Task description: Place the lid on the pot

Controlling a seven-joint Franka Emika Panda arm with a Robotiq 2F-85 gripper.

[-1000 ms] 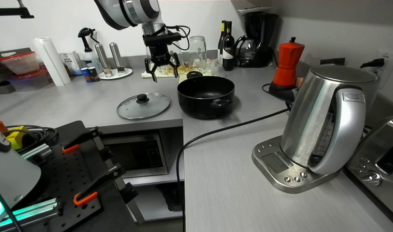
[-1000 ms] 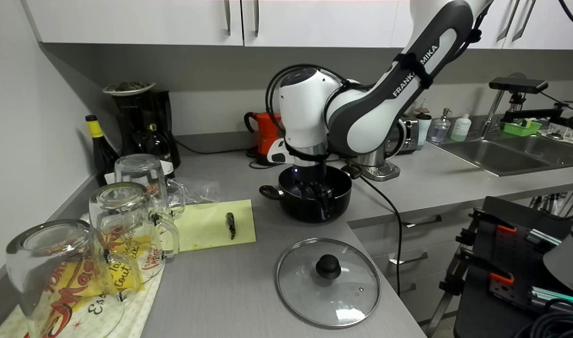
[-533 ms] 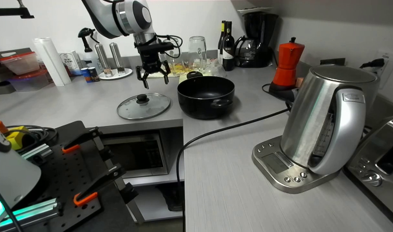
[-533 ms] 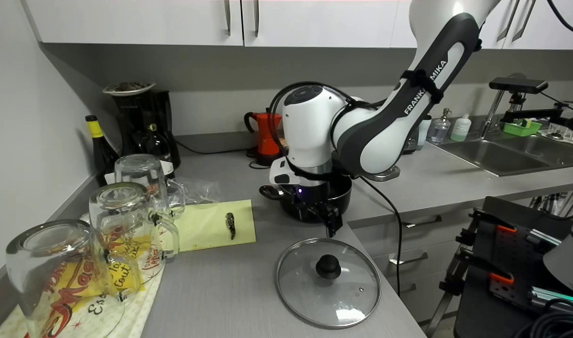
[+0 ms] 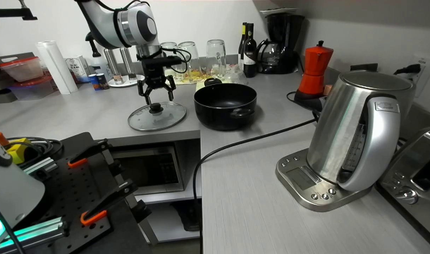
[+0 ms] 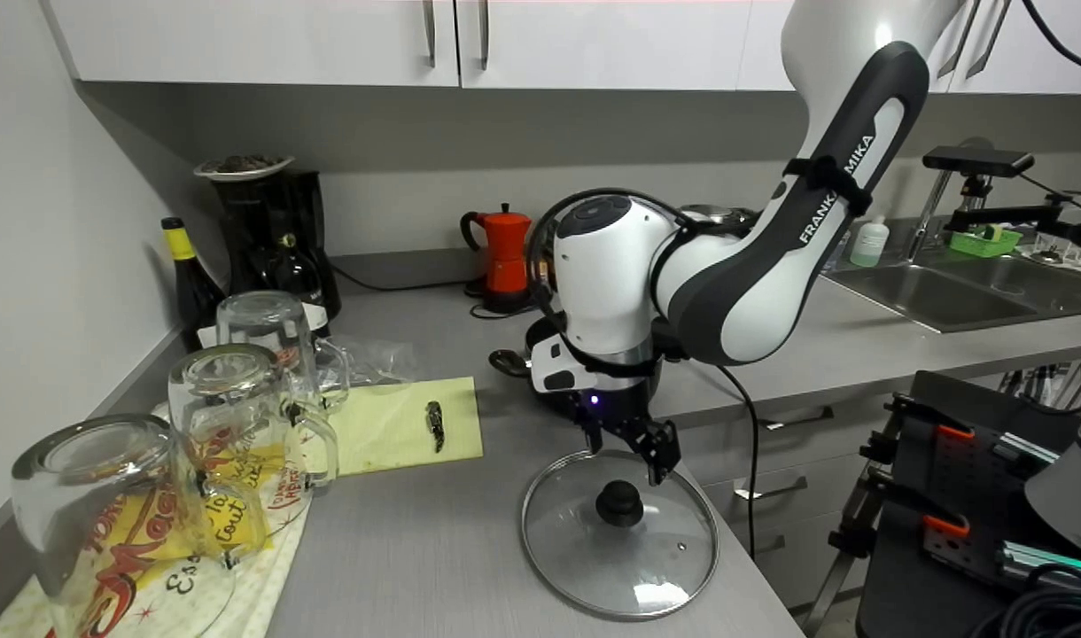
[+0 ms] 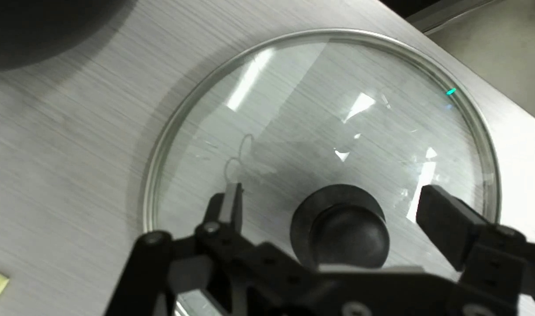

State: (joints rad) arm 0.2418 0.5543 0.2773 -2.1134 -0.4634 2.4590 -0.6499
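The round glass lid (image 6: 620, 558), metal-rimmed, lies on the streaked grey counter (image 6: 399, 558) beside the squat black pot (image 5: 216, 113). The claw (image 5: 160, 100) hangs above the lid, near its round knob (image 7: 351, 237), fingers (image 7: 451, 224) spread wide, empty.

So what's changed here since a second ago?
The gripper has come down toward the lid and its black knob. Nothing was taken hold of or let go; its jaws are open, as before. The lid stayed flat on the counter, and the pot stayed beside it, uncovered.
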